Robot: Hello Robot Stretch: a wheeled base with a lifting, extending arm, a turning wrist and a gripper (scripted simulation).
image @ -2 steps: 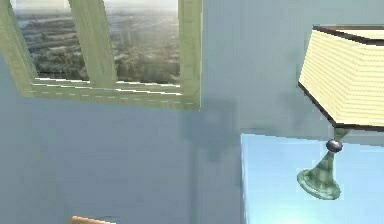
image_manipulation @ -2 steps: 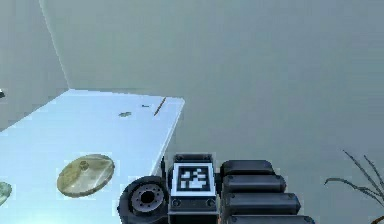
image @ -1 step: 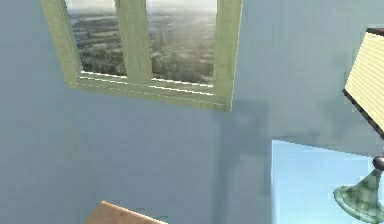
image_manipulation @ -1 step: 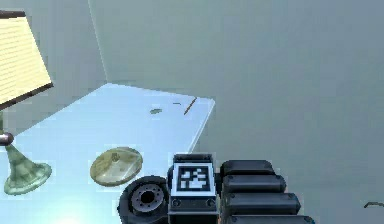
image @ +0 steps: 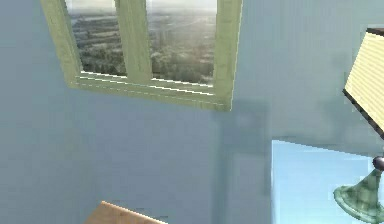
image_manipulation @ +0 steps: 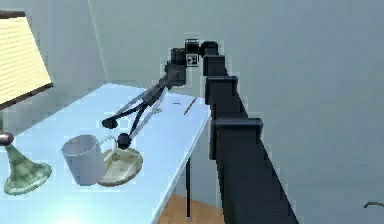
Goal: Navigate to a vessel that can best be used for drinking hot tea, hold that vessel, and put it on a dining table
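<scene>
Mug (image_manipulation: 85, 158), white and upright, on the near-left part of the pale blue desk (image_manipulation: 170, 125). Farther left, just beside it: green lamp base (image_manipulation: 22, 172). Just right of the mug, touching or nearly so: a flat beige dish (image_manipulation: 122, 166). Above that dish in the arm side view: end effector (image_manipulation: 115, 131), fingers slanting down and leftward from the dark body. Grasping nothing: fingers spread open, with dish and desk right behind the tips. Farther right, a small dark pen-like stick (image_manipulation: 187, 103) on the desk, then the arm (image_manipulation: 235, 140) along the desk's right edge. Judged from this: mug left of and nearer than the fingertips, long axis vertical. Likely calls for a short shift left and nearer before any grasp.
</scene>
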